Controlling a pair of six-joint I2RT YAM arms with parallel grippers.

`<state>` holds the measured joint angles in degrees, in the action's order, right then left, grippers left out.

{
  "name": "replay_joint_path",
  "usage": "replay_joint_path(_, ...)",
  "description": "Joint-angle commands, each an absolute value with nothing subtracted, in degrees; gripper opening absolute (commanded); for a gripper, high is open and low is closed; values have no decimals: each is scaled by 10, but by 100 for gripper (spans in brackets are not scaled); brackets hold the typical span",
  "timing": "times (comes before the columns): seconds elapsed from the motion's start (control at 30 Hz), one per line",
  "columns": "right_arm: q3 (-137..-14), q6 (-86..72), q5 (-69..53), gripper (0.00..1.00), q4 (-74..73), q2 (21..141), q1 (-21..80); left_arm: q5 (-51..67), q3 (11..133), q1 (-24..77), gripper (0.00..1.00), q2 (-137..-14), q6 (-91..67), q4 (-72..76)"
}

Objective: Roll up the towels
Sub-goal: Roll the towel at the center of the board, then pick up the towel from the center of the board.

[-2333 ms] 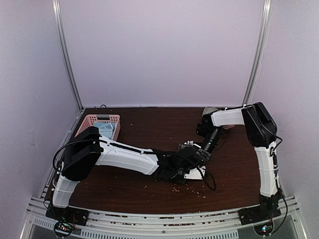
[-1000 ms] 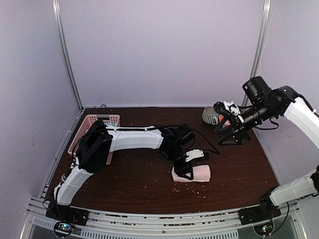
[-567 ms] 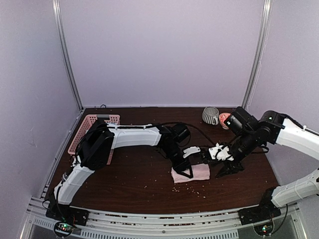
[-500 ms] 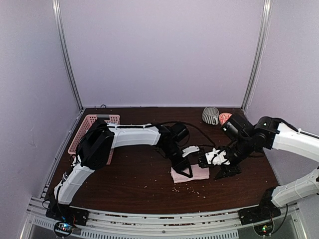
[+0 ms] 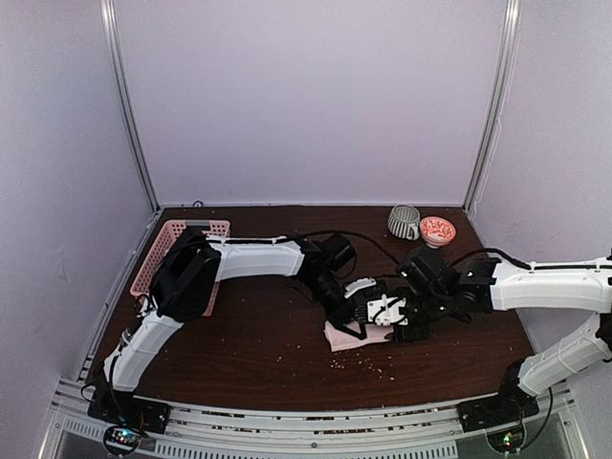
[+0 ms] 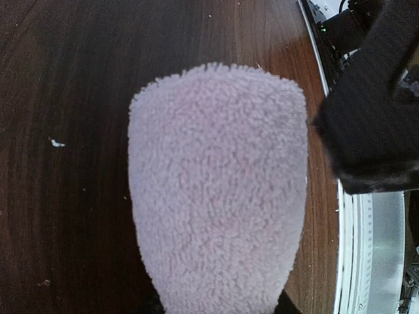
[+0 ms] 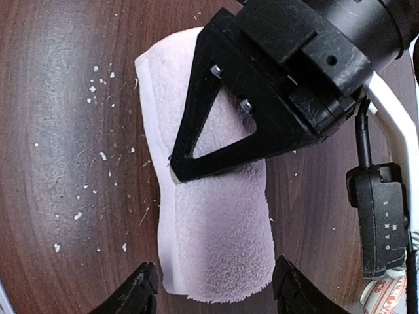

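Pink towel (image 7: 209, 229) pinched by left end effector (image 5: 356, 323); right end effector (image 7: 215, 291) spread astride.

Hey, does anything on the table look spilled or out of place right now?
Yes: small pale crumbs are scattered on the dark table beside and in front of the pink towel. They look like loose debris rather than part of the job. Nothing else stands out.

The pink towel (image 6: 216, 196) is cut off at the bottom edge.
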<state>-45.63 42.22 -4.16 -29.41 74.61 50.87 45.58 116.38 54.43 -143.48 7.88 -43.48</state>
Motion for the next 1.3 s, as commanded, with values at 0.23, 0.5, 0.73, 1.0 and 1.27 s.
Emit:
replay_joint_path(0.23,-418,471,-3,67,-180,828,513,436,1152,533,32,-1488,86,-500)
replay_joint_path(0.5,-417,471,2,63,-172,848,512,460,1148,532,28,-1483,99,-502)
replay_joint_path(0.73,-452,455,-47,74,-255,786,512,418,1120,530,0,-1435,105,-478)
replay_joint_path(1.0,-542,423,-170,100,-423,727,473,332,1036,515,0,-1305,119,-435)
replay_joint_path(1.27,-535,392,-266,100,-398,710,400,186,925,497,0,-1136,163,-425)
